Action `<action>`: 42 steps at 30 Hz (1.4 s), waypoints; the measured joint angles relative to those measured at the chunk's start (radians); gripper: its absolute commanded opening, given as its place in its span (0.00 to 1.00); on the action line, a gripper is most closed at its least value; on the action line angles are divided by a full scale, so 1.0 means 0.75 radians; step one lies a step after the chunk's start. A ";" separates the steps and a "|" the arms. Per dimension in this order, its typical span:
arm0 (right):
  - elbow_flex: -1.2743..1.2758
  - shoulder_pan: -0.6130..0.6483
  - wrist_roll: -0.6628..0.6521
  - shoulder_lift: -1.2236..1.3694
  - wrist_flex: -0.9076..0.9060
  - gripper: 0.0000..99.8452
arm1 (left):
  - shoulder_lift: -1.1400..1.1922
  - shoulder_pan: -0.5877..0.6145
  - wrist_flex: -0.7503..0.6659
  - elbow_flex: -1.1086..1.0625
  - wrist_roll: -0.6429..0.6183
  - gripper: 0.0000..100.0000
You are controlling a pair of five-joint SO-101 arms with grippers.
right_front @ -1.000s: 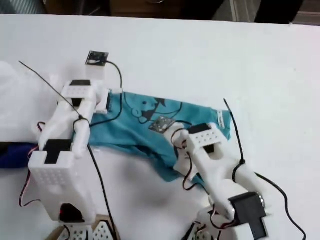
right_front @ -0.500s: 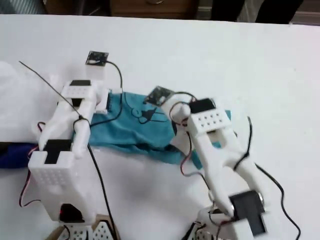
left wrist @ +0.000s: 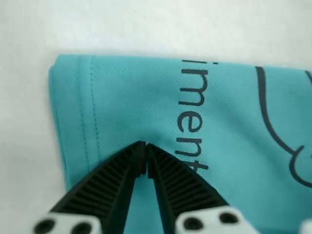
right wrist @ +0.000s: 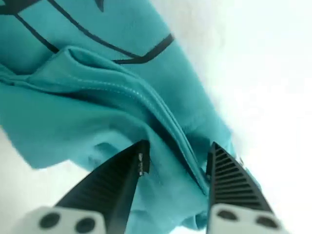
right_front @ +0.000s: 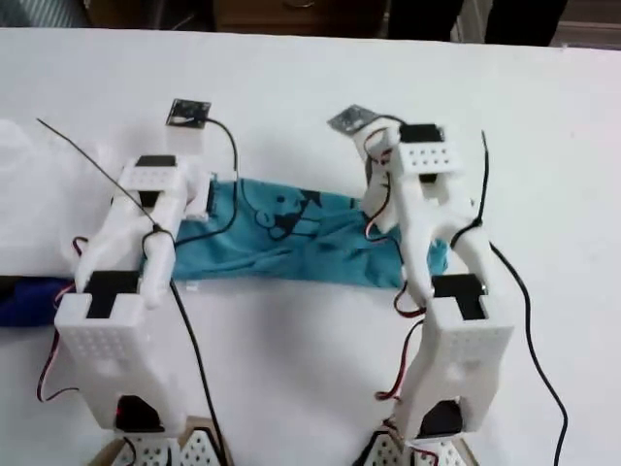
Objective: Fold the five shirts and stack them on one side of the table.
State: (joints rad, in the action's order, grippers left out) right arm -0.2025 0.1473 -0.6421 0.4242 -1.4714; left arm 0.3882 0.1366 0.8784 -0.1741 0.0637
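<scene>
Inspecting the white table (right_front: 543, 116), we find the teal printed fabric shirt (right_front: 291, 243) lying bunched mid-table, the left gripper (left wrist: 145, 147) closed and empty near its hem, the right gripper (right wrist: 179, 148) spread open over its rumpled end.

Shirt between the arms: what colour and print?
The teal shirt carries a dark line drawing and lettering; it shows best in the left wrist view.

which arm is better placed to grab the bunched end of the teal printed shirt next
Right, probably. The right gripper is open, right at the rumpled folds of the teal printed fabric shirt. The left gripper is shut, tips against the flat hemmed end.
</scene>
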 measured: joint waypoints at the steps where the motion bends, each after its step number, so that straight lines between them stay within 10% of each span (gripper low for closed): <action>1: -0.033 0.000 0.000 0.002 -0.035 0.20 | 0.000 0.000 0.000 0.000 0.000 0.04; 8: -0.182 0.002 -0.002 0.004 -0.313 0.01 | 0.000 0.000 0.000 0.000 0.000 0.04; 19: 0.137 0.086 -0.002 -0.297 -0.333 0.02 | 0.000 0.000 0.000 0.000 0.000 0.04; 42: 0.421 0.139 0.008 -0.110 0.585 0.02 | 0.000 0.000 0.000 0.000 0.000 0.04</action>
State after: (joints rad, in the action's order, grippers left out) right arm 0.1135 0.2516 -0.6360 0.3414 -1.0326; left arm 0.3882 0.1366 0.8784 -0.1741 0.0637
